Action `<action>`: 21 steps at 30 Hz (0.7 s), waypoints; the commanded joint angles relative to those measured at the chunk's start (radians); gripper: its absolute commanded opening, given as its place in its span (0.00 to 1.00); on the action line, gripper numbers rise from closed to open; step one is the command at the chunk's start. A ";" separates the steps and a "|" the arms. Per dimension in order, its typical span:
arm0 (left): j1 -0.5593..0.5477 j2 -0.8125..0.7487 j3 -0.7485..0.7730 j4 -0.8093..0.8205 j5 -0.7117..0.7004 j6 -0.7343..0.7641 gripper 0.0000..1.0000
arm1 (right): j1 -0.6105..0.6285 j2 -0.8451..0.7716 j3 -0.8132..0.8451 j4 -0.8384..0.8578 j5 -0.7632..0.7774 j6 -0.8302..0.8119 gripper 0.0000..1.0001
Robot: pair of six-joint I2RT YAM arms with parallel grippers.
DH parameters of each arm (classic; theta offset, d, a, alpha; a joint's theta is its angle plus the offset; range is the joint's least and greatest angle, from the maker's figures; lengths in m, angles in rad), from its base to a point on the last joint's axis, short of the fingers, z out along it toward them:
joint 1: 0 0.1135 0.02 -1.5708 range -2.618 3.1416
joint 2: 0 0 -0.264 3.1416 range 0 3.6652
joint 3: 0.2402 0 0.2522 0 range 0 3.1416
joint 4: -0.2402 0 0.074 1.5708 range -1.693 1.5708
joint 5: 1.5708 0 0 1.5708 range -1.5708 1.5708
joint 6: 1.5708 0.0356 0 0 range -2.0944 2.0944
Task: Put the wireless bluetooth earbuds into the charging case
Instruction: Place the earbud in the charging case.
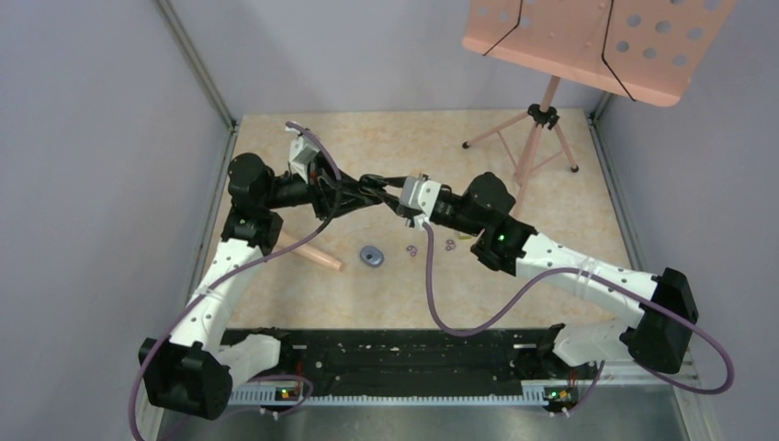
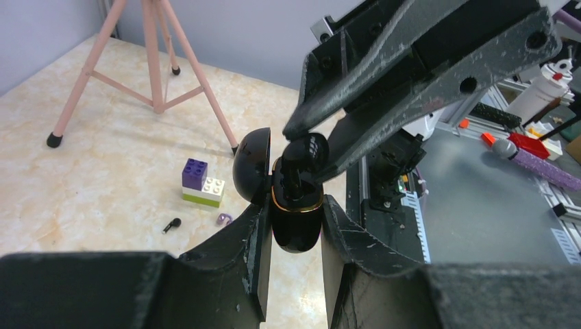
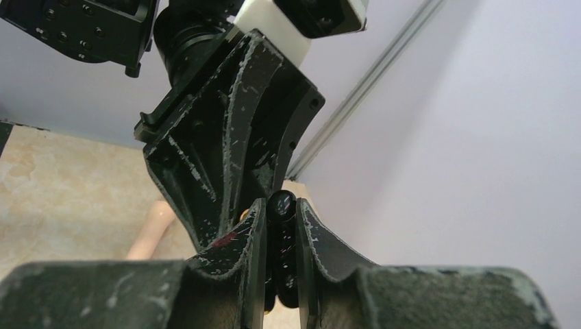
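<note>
My left gripper (image 2: 294, 205) is shut on a black charging case (image 2: 296, 229) with a gold rim, its lid (image 2: 251, 164) open. My right gripper (image 2: 305, 145) comes from the right, shut on a black earbud (image 2: 306, 152) whose stem is at the case mouth. In the right wrist view the right gripper (image 3: 281, 212) clamps that earbud (image 3: 281, 236). Both grippers meet above mid-table, left (image 1: 356, 193) and right (image 1: 389, 189). A second black earbud (image 2: 172, 223) and a pale purple bud (image 2: 224, 219) lie on the table. Two purple ring-like buds (image 1: 412, 249) (image 1: 449, 244) show from above.
A purple, white and green block (image 2: 203, 182) stands on the table near the loose buds. A small blue-grey oval object (image 1: 372, 255) lies mid-table. A pink music stand (image 1: 542, 119) stands at the back right. A pink tube (image 1: 312, 250) lies at the left.
</note>
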 commanded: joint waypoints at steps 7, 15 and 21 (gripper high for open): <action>0.015 -0.039 0.004 0.134 -0.054 -0.066 0.00 | 0.012 0.017 0.004 0.009 0.029 0.051 0.00; 0.019 -0.038 0.000 0.163 -0.054 -0.080 0.00 | 0.014 0.018 0.004 0.009 0.032 0.056 0.00; 0.018 -0.034 0.002 0.166 -0.019 -0.090 0.00 | 0.021 0.026 0.011 0.062 0.004 0.057 0.00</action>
